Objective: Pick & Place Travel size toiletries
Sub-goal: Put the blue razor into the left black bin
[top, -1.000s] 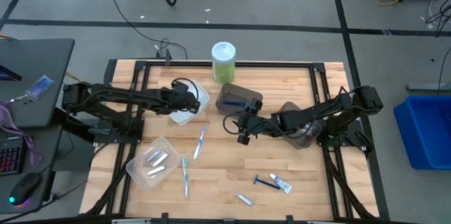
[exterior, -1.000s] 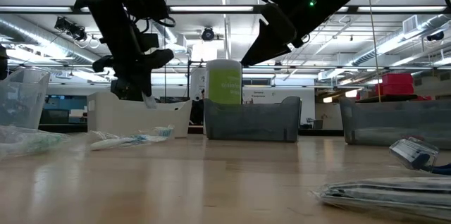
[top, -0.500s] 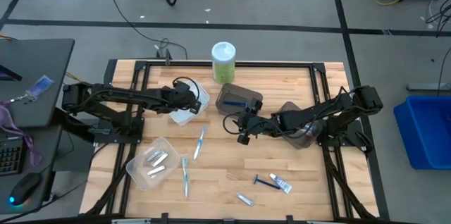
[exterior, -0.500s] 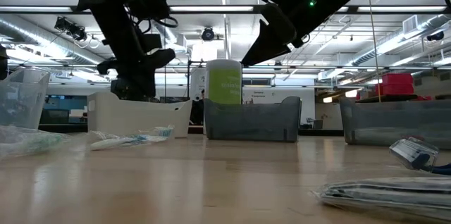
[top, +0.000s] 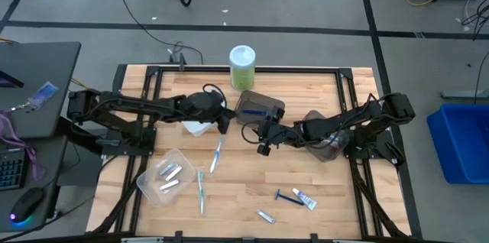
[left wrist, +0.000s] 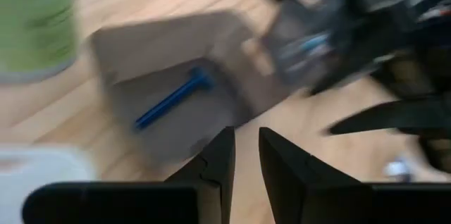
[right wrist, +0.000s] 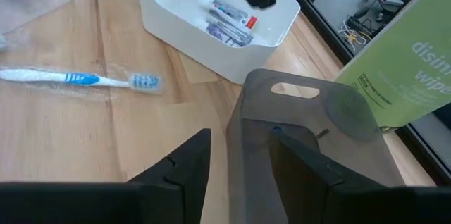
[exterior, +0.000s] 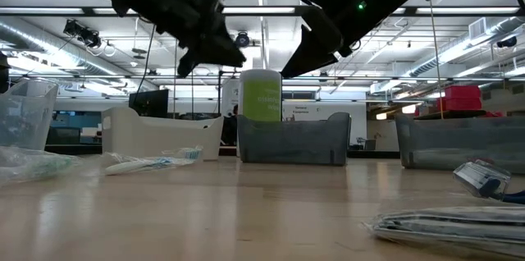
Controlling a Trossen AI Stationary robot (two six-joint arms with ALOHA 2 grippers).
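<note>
From above, the left pincer (top: 224, 123) sits between the white bin (top: 200, 124) and the dark bin (top: 258, 108), and the right pincer (top: 263, 145) hangs just below that dark bin. Toothbrushes (top: 217, 153) lie on the wooden surface (top: 306, 90) near the middle; silver tubes (top: 170, 175) rest in the clear bin (top: 162, 189); a razor (top: 286, 196) and two small tubes (top: 304, 199) lie near the front edge. The green canister (top: 242, 66) stands at the back.

The low view adds height: both pincers hang well above the surface, the left (exterior: 182, 70) over the white bin (exterior: 160, 134), the right (exterior: 289, 70) over the dark bin (exterior: 294, 139). A wrapped toothbrush (exterior: 152, 162) lies before the white bin.

The left wrist view, blurred, shows the left fingers (left wrist: 218, 168) with only a narrow gap, empty, and what looks like a blue razor (left wrist: 170, 98) inside the dark bin (left wrist: 176, 76).

The right wrist view shows its fingers (right wrist: 187, 157) partly open, empty, and tubes (right wrist: 227, 21) inside the white bin (right wrist: 211, 51), hidden from above.
</note>
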